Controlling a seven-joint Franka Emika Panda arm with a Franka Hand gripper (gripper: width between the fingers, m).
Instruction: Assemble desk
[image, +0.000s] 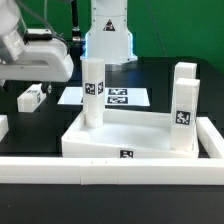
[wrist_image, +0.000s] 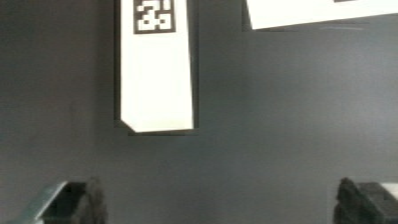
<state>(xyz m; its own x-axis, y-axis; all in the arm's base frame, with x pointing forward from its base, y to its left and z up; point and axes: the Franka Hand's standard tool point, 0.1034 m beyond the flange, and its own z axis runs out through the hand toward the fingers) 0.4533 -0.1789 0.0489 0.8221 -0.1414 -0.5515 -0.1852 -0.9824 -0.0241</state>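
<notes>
Reaching for the next loose leg, looks like: end effector hovers over it, jaws wide apart, nothing held. Next it needs to drop and straddle it. Desk top with three legs standing is well off. Dark counter, bright room.

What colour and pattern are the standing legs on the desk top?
White legs each bearing a black-and-white square tag, seen best in the exterior view.
</notes>
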